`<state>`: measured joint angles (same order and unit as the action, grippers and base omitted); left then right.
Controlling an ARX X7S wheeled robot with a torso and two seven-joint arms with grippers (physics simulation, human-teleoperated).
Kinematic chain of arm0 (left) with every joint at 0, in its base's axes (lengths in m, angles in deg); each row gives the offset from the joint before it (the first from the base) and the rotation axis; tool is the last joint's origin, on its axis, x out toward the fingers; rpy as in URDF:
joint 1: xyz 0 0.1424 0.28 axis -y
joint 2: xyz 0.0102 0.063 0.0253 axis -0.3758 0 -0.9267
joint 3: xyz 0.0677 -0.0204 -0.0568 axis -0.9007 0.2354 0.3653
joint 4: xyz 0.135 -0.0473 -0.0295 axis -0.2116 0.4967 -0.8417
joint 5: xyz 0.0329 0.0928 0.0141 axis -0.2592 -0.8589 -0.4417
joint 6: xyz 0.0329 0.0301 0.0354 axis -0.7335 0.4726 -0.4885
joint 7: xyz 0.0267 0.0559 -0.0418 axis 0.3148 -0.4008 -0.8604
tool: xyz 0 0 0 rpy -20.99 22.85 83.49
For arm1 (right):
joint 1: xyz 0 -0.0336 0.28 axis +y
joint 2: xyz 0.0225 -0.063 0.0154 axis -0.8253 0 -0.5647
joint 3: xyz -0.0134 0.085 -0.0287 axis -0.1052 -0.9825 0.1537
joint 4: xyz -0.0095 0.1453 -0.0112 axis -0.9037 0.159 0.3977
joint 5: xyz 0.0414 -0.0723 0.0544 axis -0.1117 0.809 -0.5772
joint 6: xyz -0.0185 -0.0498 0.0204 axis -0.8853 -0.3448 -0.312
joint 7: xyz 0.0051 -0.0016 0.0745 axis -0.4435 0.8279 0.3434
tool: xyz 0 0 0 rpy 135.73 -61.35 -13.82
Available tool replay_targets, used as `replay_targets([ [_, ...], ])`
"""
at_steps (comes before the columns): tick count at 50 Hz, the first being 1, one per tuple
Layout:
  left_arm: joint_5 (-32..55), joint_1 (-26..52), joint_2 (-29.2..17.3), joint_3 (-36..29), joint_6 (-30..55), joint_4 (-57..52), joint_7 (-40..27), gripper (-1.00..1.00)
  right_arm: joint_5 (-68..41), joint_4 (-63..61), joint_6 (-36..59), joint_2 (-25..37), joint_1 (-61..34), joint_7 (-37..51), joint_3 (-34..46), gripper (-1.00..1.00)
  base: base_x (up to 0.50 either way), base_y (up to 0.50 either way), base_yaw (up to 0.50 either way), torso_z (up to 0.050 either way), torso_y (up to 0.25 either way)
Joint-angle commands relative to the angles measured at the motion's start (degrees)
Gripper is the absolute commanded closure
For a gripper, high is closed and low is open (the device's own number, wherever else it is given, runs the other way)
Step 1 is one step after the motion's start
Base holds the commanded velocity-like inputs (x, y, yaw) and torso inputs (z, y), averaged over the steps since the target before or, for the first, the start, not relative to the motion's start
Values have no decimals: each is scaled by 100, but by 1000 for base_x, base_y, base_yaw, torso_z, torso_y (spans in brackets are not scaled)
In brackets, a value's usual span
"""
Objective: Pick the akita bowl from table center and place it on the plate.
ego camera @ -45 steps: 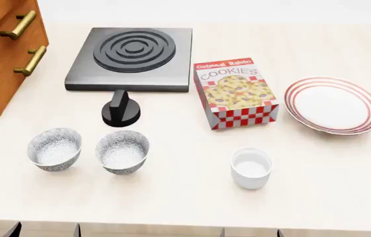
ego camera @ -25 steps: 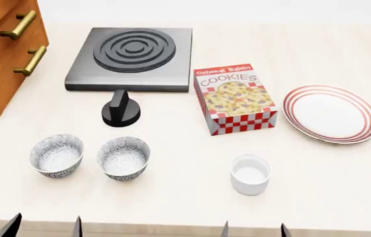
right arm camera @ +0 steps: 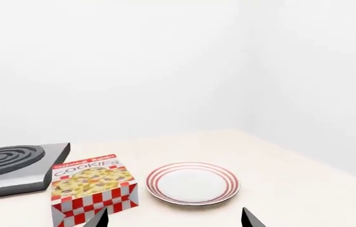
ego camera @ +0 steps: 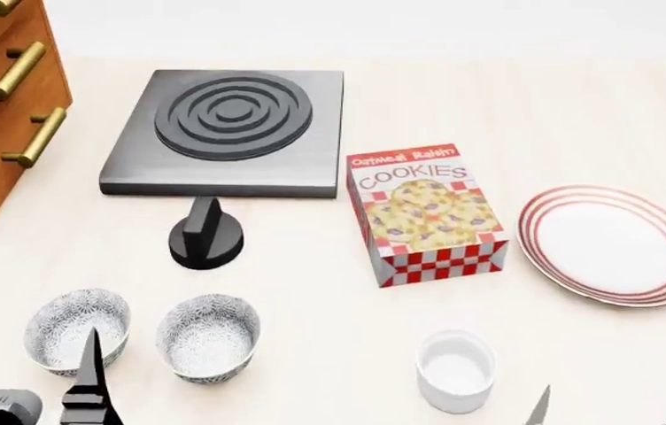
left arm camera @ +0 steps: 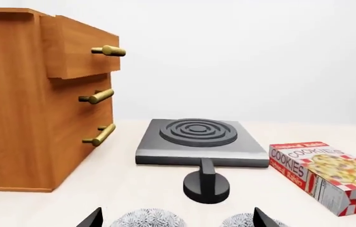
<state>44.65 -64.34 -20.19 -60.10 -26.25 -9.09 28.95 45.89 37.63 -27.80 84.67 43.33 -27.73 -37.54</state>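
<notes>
While both arms sit low at the near edge of the counter (ego camera: 309, 292), the left end effector (ego camera: 28, 367) has its fingers spread apart, empty, in front of the outer speckled bowl (ego camera: 77, 328). The akita bowl (ego camera: 208, 336) stands upright just beside its twin — near the counter's left front. The right end effector (right arm camera: 173, 218) is likewise parted, holding nothing; the plate (ego camera: 609, 244) lies to the right of the cookie box (ego camera: 424, 213).

Left gripper (ego camera: 28, 361): 2 black fingers tapering to sharp points, mounted on a dark grey boxy block with a rounded edge. Right gripper (right arm camera: 173, 217): 2 matching black pointed tips, matte. No cables, screws or markings discernible.
</notes>
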Motion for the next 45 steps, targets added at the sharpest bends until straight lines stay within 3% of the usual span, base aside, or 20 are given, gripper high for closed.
replay_targets([
  [1,209,76,-126,161,118,-156,-92,-100,-61,-239,-168,64,248,236,-134,-100,0,0,0,0,0],
  [6,294,59,-144,224,59,-130,-115,-100,-98,-282,-151,90,312,308,-134,-100,0,0,0,0,0],
  [21,490,120,-193,305,108,-171,-220,-100,-87,-262,-132,221,269,412,-18,-100,482,0,0,0,0],
  [45,615,167,-300,264,164,-220,-340,-100,-139,-238,-53,361,204,516,142,-100,90,0,0,0,0],
])
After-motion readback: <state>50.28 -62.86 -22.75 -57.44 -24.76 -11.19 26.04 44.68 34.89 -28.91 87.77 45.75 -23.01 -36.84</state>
